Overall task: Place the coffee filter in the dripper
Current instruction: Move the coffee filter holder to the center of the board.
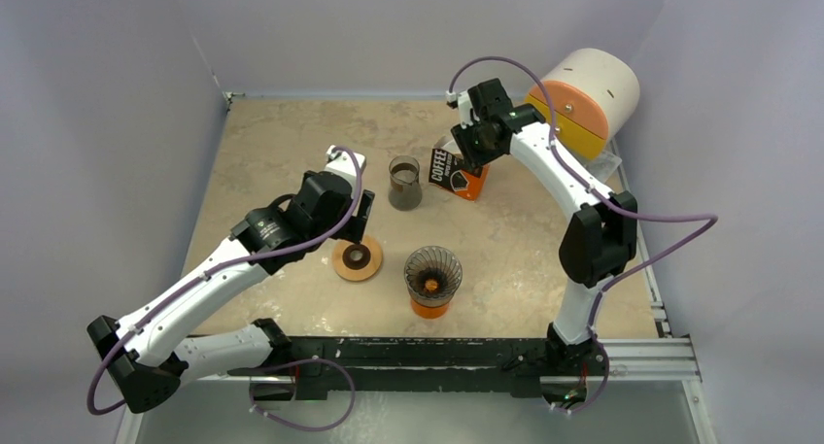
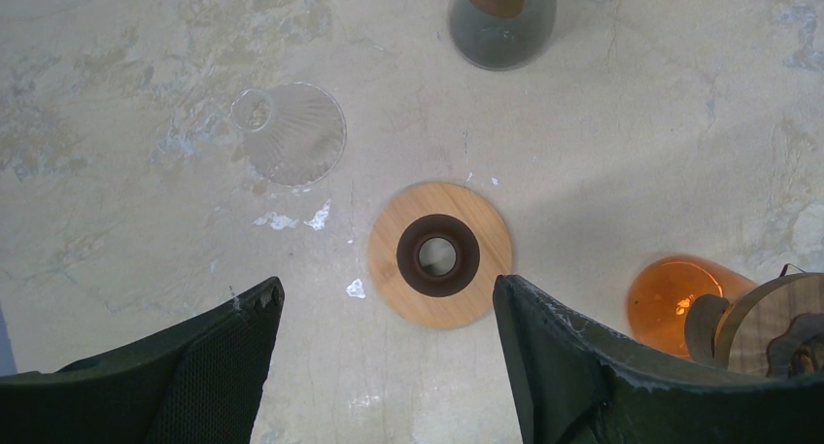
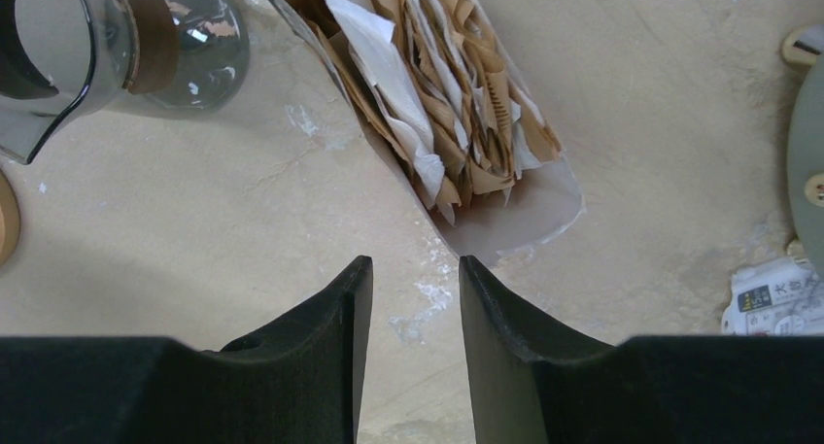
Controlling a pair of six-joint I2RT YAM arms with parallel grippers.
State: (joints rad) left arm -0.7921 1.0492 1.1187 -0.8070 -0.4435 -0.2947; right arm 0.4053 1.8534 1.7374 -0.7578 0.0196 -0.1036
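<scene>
A pack of brown and white paper coffee filters (image 3: 447, 94) lies open just beyond my right gripper (image 3: 413, 264), which is open and empty, well above the table. From above, the right gripper (image 1: 466, 153) is at the orange filter box (image 1: 459, 175). A wire cone dripper on an orange glass base (image 1: 432, 279) stands front centre and shows partly in the left wrist view (image 2: 680, 303). My left gripper (image 2: 389, 293) is open and empty above a wooden ring with a dark centre (image 2: 439, 255). A clear ribbed glass dripper cone (image 2: 289, 133) stands upside down to the left.
A smoked glass carafe (image 1: 404, 182) stands between the two grippers and shows in the right wrist view (image 3: 97, 36). A large white and orange cylinder (image 1: 588, 99) sits at the back right. A crumpled printed packet (image 3: 777, 298) lies right of the right gripper.
</scene>
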